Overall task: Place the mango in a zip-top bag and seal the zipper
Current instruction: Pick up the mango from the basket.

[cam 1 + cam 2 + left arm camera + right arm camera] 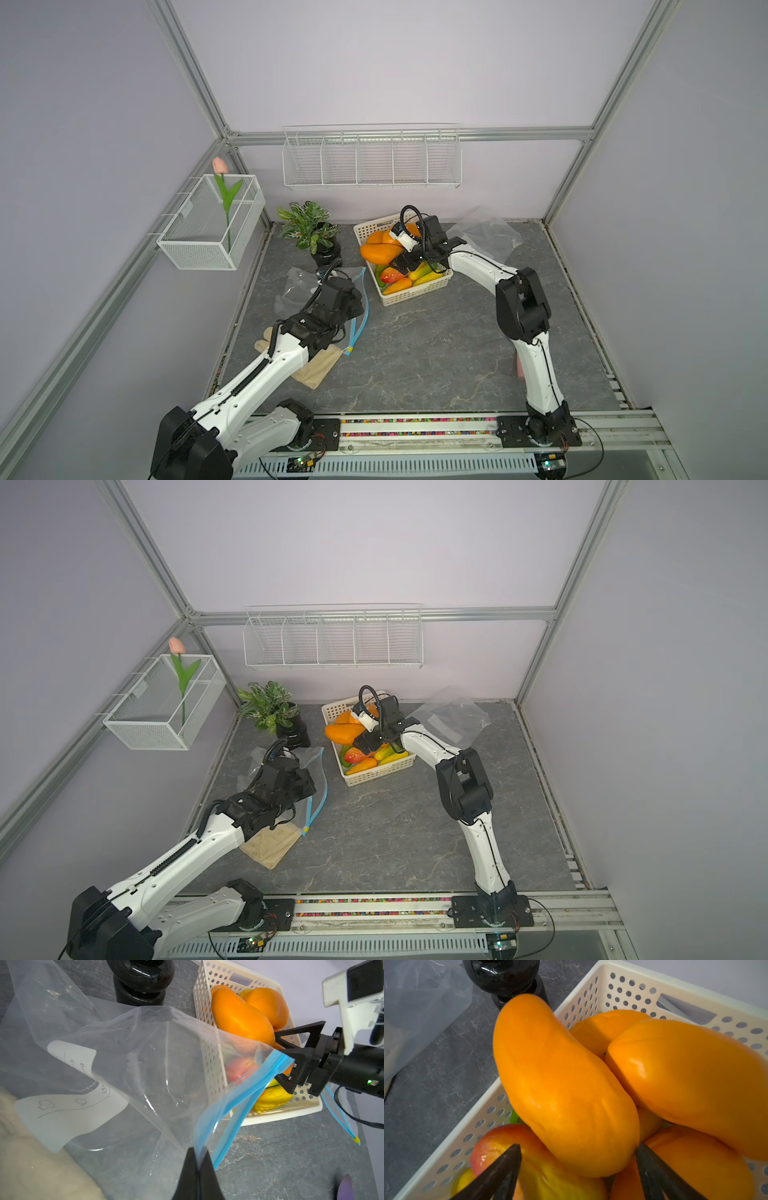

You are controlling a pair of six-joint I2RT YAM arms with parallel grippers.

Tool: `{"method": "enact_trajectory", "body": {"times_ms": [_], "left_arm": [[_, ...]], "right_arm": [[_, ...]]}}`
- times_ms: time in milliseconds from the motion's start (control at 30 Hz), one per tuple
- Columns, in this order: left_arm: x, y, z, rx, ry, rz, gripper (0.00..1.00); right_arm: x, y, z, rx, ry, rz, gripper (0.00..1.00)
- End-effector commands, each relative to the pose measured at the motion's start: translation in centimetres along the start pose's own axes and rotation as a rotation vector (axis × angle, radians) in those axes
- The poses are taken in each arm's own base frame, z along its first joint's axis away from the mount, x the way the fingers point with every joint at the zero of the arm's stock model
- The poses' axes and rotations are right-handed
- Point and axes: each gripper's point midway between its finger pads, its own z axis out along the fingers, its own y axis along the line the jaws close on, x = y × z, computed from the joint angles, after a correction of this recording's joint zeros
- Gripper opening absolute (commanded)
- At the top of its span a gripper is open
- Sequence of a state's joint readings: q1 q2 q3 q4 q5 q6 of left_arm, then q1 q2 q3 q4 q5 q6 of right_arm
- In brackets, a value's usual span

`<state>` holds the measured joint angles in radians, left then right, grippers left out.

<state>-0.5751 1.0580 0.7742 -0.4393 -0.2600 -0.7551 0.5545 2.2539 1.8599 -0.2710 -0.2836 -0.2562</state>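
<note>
An orange mango [380, 252] [560, 1088] lies on top of the other fruit in the cream basket [415, 293] [633, 987]. My right gripper [578, 1147] [401, 259] is open, its fingertips on either side of the mango's near end; the grip has not closed on it. The clear zip-top bag [145, 1064] [299, 286] with a blue zipper [245, 1097] [322, 791] stands to the left of the basket, mouth gaping towards it. My left gripper [199, 1150] is shut on one edge of the bag's mouth and holds it up.
Several more mangoes and a red-yellow fruit [494, 1147] fill the basket. A potted plant [309, 228] in a black pot [141, 980] stands behind the bag. A beige cloth [316, 365] lies under the left arm. A second clear bag [486, 232] sits back right.
</note>
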Motion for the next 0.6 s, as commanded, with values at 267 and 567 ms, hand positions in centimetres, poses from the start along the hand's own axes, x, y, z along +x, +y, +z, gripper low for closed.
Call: {"method": "enact_trajectory", "body": {"times_ms": [267, 567], "left_arm": [[-0.3, 0.9, -0.5, 0.002, -0.013, -0.058, 0.0], [-0.8, 1.2, -0.6, -0.005, -0.02, -0.077, 0.0]], "right_arm": [[-1.2, 0.0, 3.9, 0.168, 0.046, -0.203, 0.89], [-1.4, -0.2, 5.2, 0.198, 0.103, -0.219, 0.93]]}}
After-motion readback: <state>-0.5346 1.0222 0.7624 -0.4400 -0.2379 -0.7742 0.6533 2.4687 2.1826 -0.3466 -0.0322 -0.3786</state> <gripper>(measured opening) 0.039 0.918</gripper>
